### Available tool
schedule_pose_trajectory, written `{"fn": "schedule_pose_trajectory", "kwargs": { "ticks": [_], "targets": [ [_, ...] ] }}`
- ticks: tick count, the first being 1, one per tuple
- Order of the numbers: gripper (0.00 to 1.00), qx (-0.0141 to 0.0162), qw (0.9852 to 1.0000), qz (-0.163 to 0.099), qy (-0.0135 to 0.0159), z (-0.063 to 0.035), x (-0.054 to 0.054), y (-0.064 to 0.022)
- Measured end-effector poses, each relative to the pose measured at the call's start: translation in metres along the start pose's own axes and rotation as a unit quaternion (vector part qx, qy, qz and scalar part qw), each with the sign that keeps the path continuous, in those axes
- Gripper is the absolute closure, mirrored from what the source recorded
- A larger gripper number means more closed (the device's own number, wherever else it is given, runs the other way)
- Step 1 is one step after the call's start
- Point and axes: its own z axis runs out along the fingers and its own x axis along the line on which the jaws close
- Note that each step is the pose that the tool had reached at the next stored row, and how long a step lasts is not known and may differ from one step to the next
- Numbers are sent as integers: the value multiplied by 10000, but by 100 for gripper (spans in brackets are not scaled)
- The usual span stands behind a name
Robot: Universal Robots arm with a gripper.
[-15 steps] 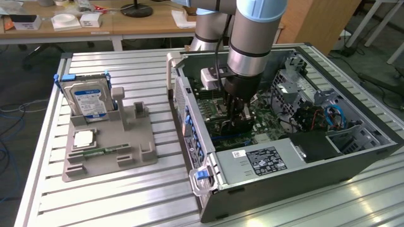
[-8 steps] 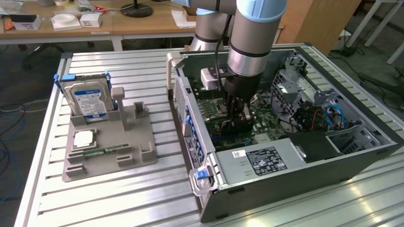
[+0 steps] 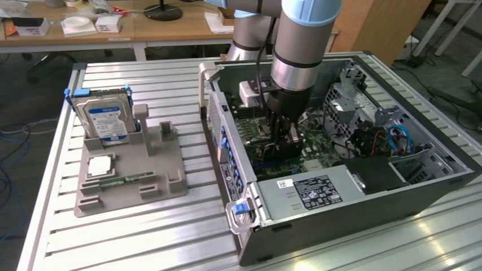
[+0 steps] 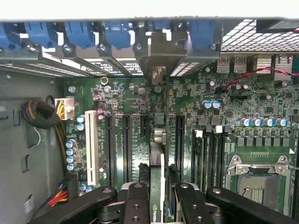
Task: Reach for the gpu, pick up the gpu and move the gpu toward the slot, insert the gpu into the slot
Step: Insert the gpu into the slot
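gpu (image 4: 156,186) between claw (image 4: 159,198) fingers

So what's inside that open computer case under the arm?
A green motherboard with long dark slots, and the claw gripping the gpu edge-on above them. The slot directly under the card is covered.

gripper (image 4: 158,198) downward, fingers clamped

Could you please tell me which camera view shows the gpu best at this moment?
The wrist view: the gpu is seen edge-on between the gripper fingers, which clamp it above the green motherboard. In the exterior view the gripper reaches into the computer case and mostly hides the card.
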Motion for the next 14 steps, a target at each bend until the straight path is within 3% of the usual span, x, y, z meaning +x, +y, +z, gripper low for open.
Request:
{"fn": "schedule_pose_trajectory", "kwargs": {
  "ticks": [14],
  "targets": [
    [74,6,10000,0,-4,6,-14,8]
  ]
}}
